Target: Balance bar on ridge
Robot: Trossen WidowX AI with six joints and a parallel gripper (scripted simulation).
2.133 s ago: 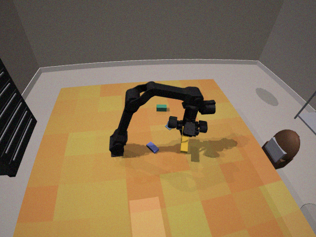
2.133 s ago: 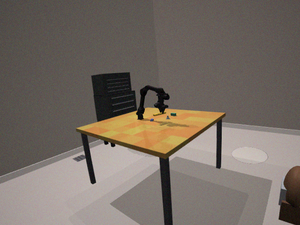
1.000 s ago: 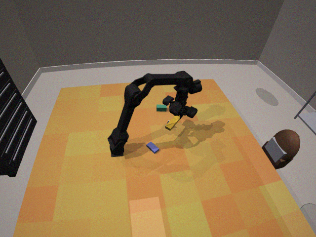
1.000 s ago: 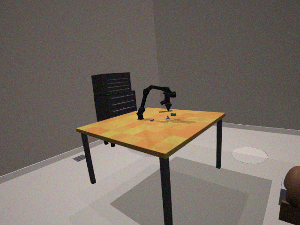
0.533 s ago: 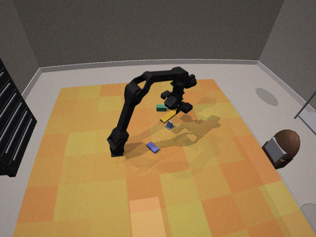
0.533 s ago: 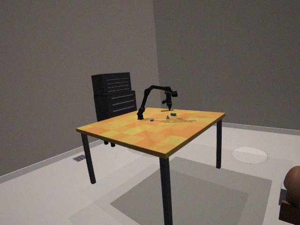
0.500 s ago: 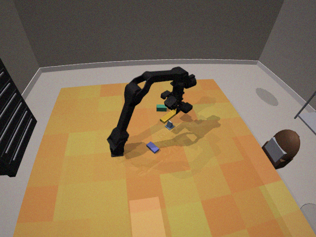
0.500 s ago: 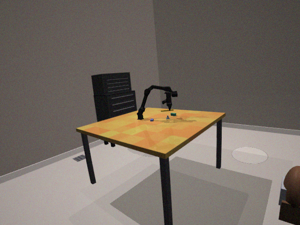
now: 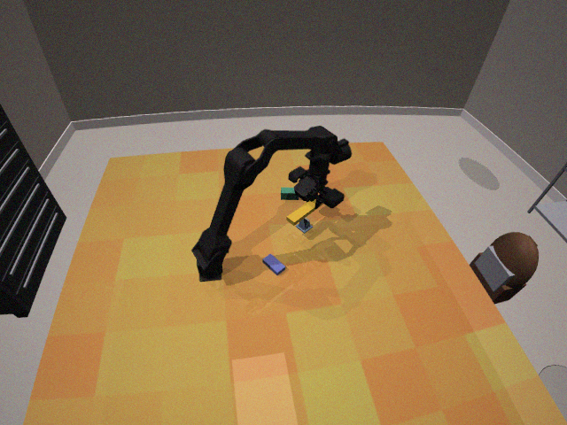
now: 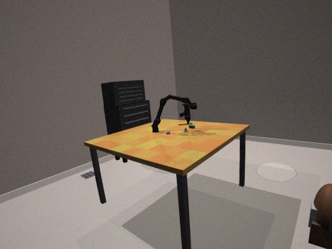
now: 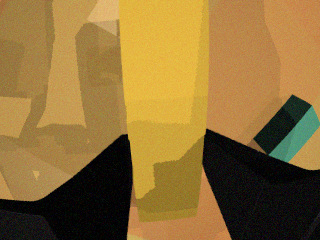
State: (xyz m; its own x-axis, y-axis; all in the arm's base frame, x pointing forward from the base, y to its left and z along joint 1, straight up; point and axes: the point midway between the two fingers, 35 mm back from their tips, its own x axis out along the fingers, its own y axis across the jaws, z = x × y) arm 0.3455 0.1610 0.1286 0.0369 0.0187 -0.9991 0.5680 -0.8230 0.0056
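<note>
In the top view the gripper (image 9: 316, 204) (image 10: 188, 123) (image 11: 164, 140) is closed down onto the yellow bar (image 9: 299, 213) (image 10: 183, 124) (image 11: 162, 75), its fingers at one end, so the picking up is done; the bar's free part reaches out from the fingertips toward the side where the arm's base (image 9: 210, 275) (image 10: 155, 130) stands. The ridge (image 9: 304, 224) (image 10: 185, 130) shows just beside the bar, a little off from the fingertips, and the blue block (image 9: 274, 264) (image 10: 168, 132) lies farther off from them. In the exterior view the bar is held roughly level above the table (image 9: 169, 357) (image 10: 150, 144), and the ridge stands below the gripper with a gap between it and the bar; the green block (image 9: 289, 193) (image 10: 192, 126) (image 11: 292, 127) is near the fingertips. In the wrist view the bar runs between both fingers, gripped near its end, with the green block off to one side; the ridge cannot be made out. The job looks roughly half finished: lining the bar's middle up over the ridge, lowering it, letting go and backing off all remain.
</note>
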